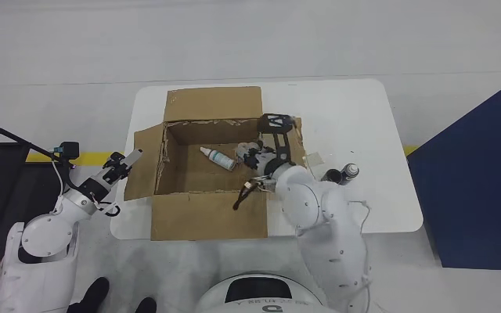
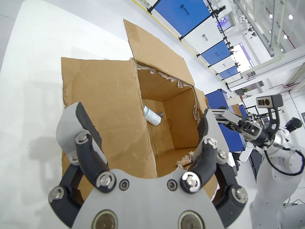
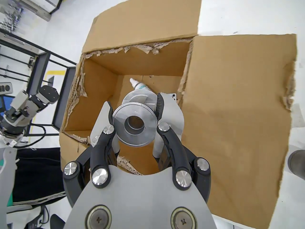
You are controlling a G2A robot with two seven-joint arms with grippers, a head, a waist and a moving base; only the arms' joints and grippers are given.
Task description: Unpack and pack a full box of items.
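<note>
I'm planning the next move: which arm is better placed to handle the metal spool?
Probably right. Its fingers are shut on the spool over the open box; the left gripper sits open outside the box, by a side flap.
</note>
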